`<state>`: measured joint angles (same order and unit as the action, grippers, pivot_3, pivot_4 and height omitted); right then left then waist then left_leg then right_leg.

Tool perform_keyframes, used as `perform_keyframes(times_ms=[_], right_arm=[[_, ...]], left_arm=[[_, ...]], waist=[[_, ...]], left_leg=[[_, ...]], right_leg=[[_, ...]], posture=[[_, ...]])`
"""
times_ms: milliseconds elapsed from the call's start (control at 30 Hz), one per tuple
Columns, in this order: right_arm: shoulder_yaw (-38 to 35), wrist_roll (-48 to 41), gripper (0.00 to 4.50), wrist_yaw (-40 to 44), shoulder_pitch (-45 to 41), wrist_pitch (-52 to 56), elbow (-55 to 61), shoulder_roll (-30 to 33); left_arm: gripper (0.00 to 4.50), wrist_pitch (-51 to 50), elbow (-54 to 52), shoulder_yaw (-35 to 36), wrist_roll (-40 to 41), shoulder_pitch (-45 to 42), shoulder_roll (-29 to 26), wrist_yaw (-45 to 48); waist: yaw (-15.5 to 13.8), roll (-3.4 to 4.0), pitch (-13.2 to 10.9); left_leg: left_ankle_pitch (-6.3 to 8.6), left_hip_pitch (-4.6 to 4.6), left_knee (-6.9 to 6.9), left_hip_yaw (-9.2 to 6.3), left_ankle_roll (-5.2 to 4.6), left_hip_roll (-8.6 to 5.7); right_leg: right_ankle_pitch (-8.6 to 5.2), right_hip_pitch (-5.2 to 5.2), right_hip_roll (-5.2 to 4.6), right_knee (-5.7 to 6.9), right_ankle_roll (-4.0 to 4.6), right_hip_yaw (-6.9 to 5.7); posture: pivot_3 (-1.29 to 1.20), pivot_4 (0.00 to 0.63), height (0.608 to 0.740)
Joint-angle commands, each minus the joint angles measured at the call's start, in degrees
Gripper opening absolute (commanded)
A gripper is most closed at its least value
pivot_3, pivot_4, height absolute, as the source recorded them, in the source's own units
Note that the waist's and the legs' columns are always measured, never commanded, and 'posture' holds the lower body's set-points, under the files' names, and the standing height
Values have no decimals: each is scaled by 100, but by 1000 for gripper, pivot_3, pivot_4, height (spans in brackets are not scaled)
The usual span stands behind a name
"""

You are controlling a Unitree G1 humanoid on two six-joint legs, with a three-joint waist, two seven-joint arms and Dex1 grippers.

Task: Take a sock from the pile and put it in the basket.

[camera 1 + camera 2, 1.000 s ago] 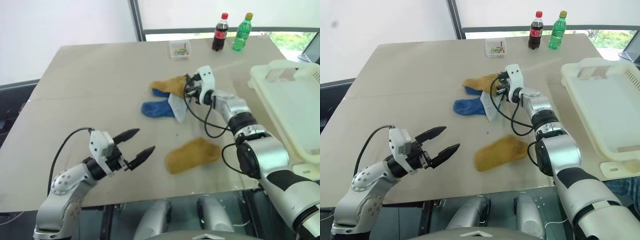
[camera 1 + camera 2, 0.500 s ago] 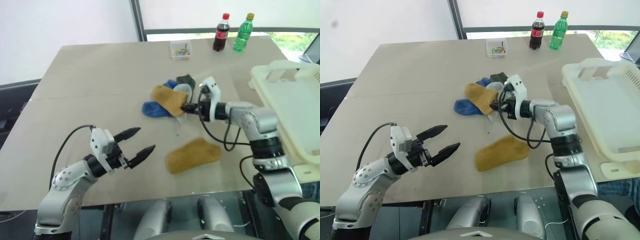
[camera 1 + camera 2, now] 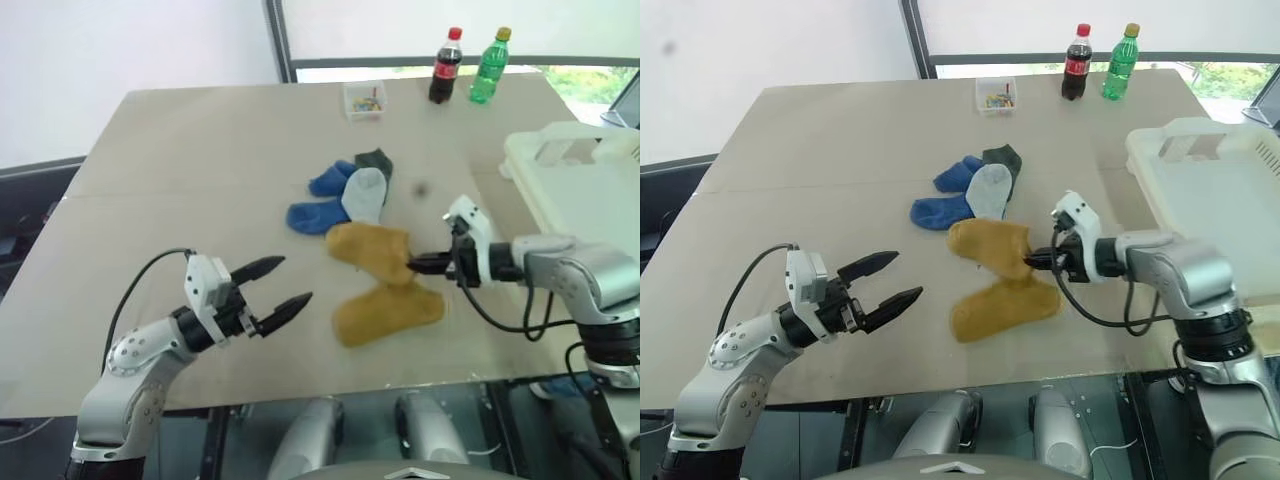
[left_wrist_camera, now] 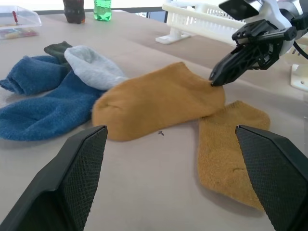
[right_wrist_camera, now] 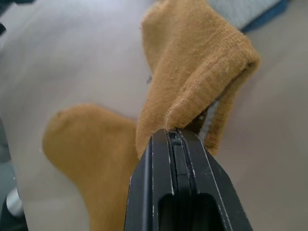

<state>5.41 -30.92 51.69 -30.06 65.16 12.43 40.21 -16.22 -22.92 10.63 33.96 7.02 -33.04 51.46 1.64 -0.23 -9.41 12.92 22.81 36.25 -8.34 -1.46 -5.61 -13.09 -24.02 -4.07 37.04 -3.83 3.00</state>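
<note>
Our right fingers (image 3: 1040,262) pinch a yellow sock (image 3: 987,245) low over the table (image 3: 840,150), the basket (image 3: 1200,200) probably close on that arm's side, while our left fingers (image 3: 902,279) hang open.

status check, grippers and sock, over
Right gripper shut on mustard sock, short of basket. Left gripper open, empty. Second mustard sock underneath.

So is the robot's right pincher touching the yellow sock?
Touching. The right wrist view shows the right gripper shut on a fold of the yellow sock.
</note>
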Motion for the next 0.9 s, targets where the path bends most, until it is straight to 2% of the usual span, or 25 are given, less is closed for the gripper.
perform_keyframes(times_ms=[33, 233, 367, 567, 733, 767, 833, 867, 900], right_arm=[[-63, 114, 45, 96, -17, -325, -106, 263], [68, 747, 45, -359, -385, -1092, -1187, 0], [241, 1066, 45, -307, -537, -1611, -1640, -131], [394, 1227, 45, -25, -374, -1982, -1378, -51], [203, 1230, 45, -92, -246, -2167, -1226, -95], [151, 1206, 581, -150, -227, -2130, -1171, -115], [10, 1136, 1299, -300, -171, -2024, -1016, -162], [-61, 1098, 1896, -331, -127, -2000, -934, -162], [-156, 1021, 1896, -348, -88, -1926, -863, -168]], left_arm=[[4500, -23, -39, 6, 82, -17, -74, 96], [4500, -244, 49, -116, -27, -234, -77, -54], [4500, -611, 20, -220, 8, -474, 46, -460], [4500, -1212, -115, -430, 185, -723, 127, -762], [4500, -1721, 60, -681, 322, -1186, 357, -989], [4500, -1779, 134, -738, 302, -1291, 420, -1048], [4500, -1923, 344, -864, 227, -1537, 588, -1216], [4500, -1951, 418, -911, 218, -1619, 667, -1240], [4500, -1988, 513, -953, 218, -1709, 756, -1281]], waist=[[-1, -1, 0], [-17, -4, 1], [-52, -5, 1], [-98, -5, 1], [-103, -5, 1], [-103, -5, 1], [-105, -5, 1], [-107, -5, 1], [-108, -6, 1]], left_leg=[[0, 0, 0, 1, 0, 0], [0, -3, 4, 2, 0, 3], [0, -1, 7, 2, 0, 0], [-1, 0, 7, -1, 1, 0], [-1, 0, 7, -3, 1, 0], [-1, -1, 7, -2, 1, 0], [-1, 0, 8, -2, 2, -1], [-2, -1, 9, -3, 2, -1], [-2, 0, 9, -4, 3, -1]], right_leg=[[0, 0, -1, -1, 0, 1], [1, 3, 2, -1, -1, 1], [1, 5, 2, -2, -1, 2], [1, 4, 2, -2, -1, 0], [1, 5, 3, -2, -1, -3], [1, 6, 3, -1, -1, -2], [1, 6, 4, 0, -2, -2], [1, 6, 4, 1, -2, -2], [1, 6, 4, 1, -2, -2]], posture=[[0, 150, 740], [0, 150, 740], [0, 150, 740], [0, 150, 740], [0, 150, 740], [0, 150, 740], [0, 150, 740], [0, 150, 740], [0, 150, 740]])
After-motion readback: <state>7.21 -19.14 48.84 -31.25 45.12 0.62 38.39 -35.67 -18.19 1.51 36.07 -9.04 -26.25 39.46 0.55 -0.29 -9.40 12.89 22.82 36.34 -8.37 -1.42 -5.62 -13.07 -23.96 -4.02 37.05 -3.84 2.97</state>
